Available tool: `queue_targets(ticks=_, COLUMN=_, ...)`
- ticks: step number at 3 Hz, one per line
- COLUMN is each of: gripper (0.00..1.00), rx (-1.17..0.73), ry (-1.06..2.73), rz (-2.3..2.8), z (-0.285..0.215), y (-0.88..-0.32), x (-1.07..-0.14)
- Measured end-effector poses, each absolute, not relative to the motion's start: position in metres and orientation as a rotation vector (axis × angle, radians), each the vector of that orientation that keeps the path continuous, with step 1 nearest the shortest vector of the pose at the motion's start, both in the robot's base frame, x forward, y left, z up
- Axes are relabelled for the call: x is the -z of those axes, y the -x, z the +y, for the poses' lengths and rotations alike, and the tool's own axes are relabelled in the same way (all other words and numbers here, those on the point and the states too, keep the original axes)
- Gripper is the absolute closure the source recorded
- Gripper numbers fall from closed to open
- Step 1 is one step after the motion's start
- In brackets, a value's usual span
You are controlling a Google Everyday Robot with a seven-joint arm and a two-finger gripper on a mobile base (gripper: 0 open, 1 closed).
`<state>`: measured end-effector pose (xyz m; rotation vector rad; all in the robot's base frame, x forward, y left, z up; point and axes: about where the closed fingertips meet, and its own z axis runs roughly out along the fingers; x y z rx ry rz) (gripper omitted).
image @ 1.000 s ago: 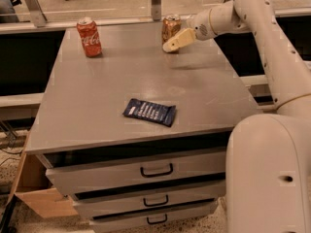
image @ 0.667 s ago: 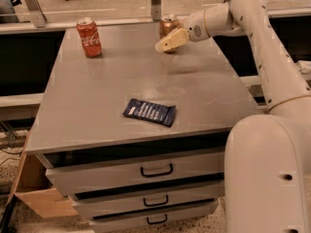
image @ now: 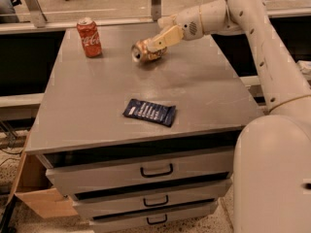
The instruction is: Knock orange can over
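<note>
Table (image: 209, 96), grey, with drawers below; blue packet (image: 148, 112) lies flat near its front edge. Beyond the packet: orange can (image: 144, 52), upright a second ago, now tipped onto its side with the silver top turned left, so the knock-over is judged essentially done; body bronze-gold, mottled pale. Gripper (image: 160, 39) against the can's upper right side, fingers apart; red Coca-Cola can (image: 89, 37) upright, farther beyond the packet, to the left.
</note>
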<state>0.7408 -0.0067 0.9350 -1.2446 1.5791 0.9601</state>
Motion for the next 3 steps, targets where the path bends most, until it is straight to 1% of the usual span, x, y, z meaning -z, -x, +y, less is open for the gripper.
queue_targets(ticks=1, gripper=0.0, rx=-1.003, ry=1.278, rz=1.543, z=-0.001, y=-0.72, x=-0.944)
queue_targets(ticks=2, gripper=0.0, rx=-0.952, ry=1.255, rz=1.522, z=-0.026, y=-0.717, x=-0.96)
queue_targets(ticks=3, gripper=0.0, rx=-0.816, ry=1.171, rz=1.528, z=-0.085, y=-0.721, x=-0.984)
